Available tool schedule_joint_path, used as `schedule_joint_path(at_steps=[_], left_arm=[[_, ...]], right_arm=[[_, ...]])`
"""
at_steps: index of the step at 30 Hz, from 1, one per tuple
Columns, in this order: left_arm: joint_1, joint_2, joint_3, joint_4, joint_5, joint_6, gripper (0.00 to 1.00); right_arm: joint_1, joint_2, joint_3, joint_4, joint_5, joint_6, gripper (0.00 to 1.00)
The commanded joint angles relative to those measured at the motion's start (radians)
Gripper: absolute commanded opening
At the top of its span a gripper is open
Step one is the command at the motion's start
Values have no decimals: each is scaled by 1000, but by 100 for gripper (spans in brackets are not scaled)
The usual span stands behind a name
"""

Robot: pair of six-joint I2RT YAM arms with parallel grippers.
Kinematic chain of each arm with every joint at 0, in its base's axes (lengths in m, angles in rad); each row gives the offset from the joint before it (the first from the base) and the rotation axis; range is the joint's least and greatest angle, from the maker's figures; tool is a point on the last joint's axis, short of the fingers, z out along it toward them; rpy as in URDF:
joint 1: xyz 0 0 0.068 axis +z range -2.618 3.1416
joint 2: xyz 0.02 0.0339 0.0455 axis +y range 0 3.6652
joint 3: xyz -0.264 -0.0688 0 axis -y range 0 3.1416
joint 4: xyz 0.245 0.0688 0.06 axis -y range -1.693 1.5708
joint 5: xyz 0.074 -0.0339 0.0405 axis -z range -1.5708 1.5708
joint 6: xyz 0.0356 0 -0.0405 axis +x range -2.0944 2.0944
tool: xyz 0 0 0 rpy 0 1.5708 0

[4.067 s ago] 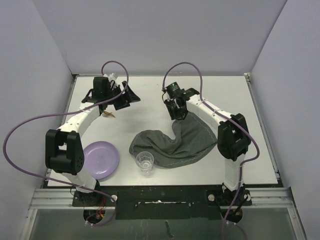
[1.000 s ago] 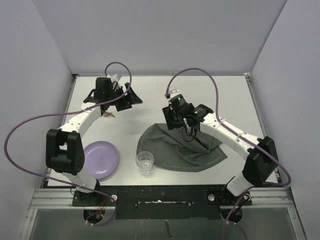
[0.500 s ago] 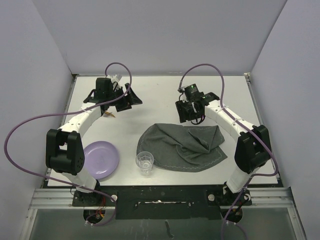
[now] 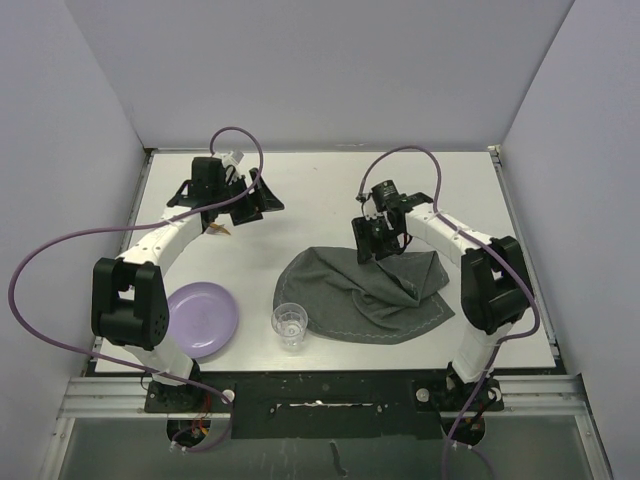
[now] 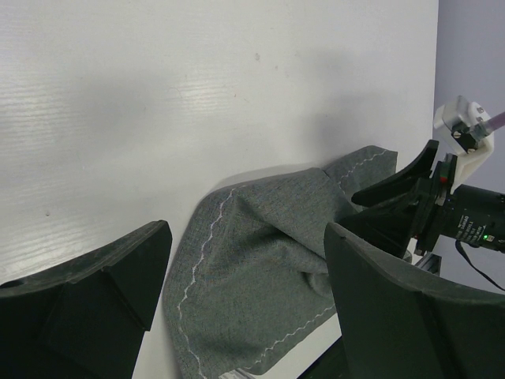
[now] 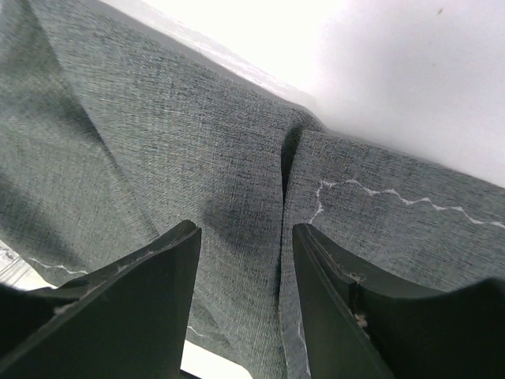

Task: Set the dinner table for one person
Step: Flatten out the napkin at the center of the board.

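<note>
**On the dinner table (image 4: 300,190), a place setting barely begun**

A grey placemat (image 4: 350,295) lay crumpled right of centre, not spread flat. The right gripper (image 4: 380,243) hovered over its far edge, jaws parted astride a crease, gripping nothing. The left gripper (image 4: 252,200) hung open and empty at far left. A purple plate (image 4: 205,320) and a clear glass (image 4: 289,325) sat off the mat, near the front edge, yet to be placed.

Top view, upper left: small tan item (image 4: 219,229) under the left arm (image 4: 170,238), half covered, too small to ID. Lower left: purple plate (image 4: 212,318), left rim hidden behind arm's shoulder. Right wrist view: grey cloth (image 6: 158,150) runs off left, bottom & right edges; right fingers (image 6: 134,308) cut at bottom. Left wrist view: left fingers (image 5: 410,308) cut at bottom too, cloth's right part behind one. Can't tell if right fingers touch cloth.
</note>
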Motion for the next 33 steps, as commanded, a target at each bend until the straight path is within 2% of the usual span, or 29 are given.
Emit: schedule_joint_path(at_steps=[1, 4, 5, 8, 9, 18, 26, 30, 33], left_arm=[[12, -58, -3, 29, 5, 16, 77], [14, -61, -9, 33, 4, 16, 77], [15, -61, -12, 33, 3, 16, 77], [16, -57, -12, 34, 4, 16, 77], [17, -56, -10, 34, 5, 16, 77], [17, -57, -12, 40, 12, 7, 77], [16, -64, -5, 31, 11, 7, 77], [17, -71, 1, 18, 11, 11, 77], [17, -84, -2, 13, 6, 12, 77]], right_arm=[[-9, 19, -5, 52, -50, -5, 49], [-9, 39, -8, 60, -59, -5, 41], [-8, 44, -7, 60, -60, -5, 34], [-9, 45, 1, 57, -57, -7, 2], [-9, 43, 4, 54, -50, -6, 0], [19, -24, 109, 17, 21, -20, 0], [52, 27, 362, -78, 130, -64, 0], [119, 60, 476, -155, 229, -94, 0], [203, 53, 482, -202, 314, -101, 0]])
